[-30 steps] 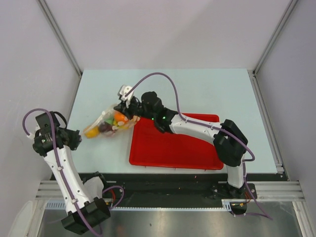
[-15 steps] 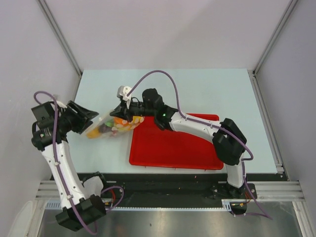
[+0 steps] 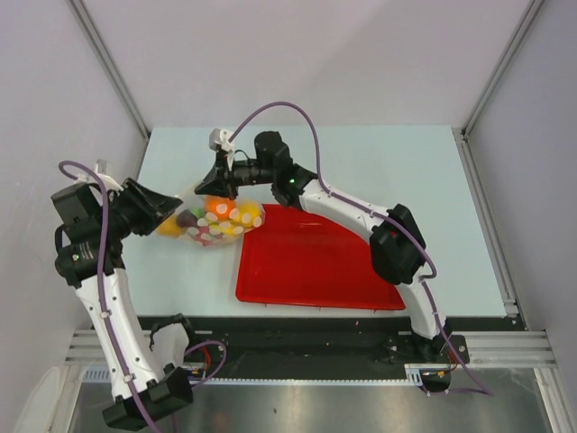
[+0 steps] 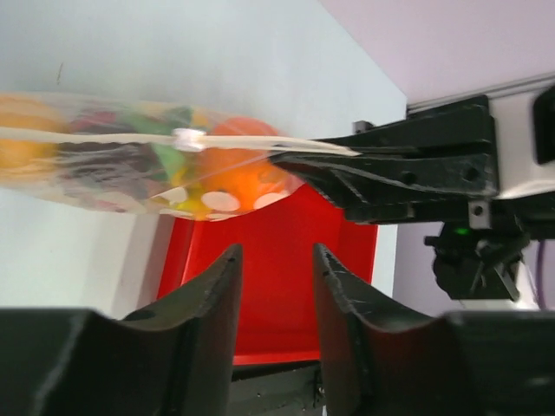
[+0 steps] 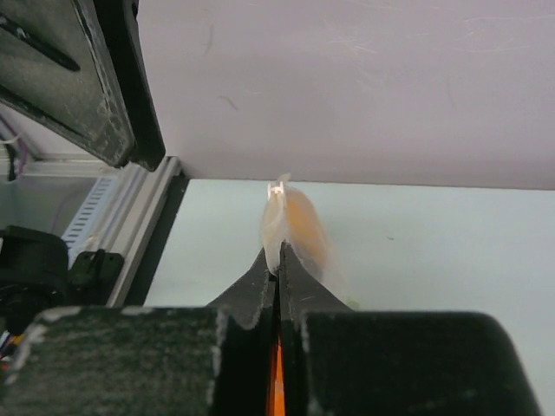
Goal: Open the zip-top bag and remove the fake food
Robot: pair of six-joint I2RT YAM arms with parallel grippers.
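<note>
Clear, white-dotted crinkly plastic zip-top bag (image 3: 219,219) of small plastic fake food (image 4: 238,178) hangs toward the table's left edge, its rim clenched in the right gripper (image 5: 277,270). The left gripper (image 4: 273,286) gapes empty just beside it. The film is probably light, limp and slippery, so the stiffer seal strip (image 4: 104,134) offers the surest hold.

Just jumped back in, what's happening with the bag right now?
The right gripper is pinched shut on the top edge of the clear, white-dotted plastic zip-top bag, beside the red rectangular tray. The left gripper, jaws open, faces the bag's other end without gripping it. The small plastic fruit is inside the bag; none is on the tray.
</note>
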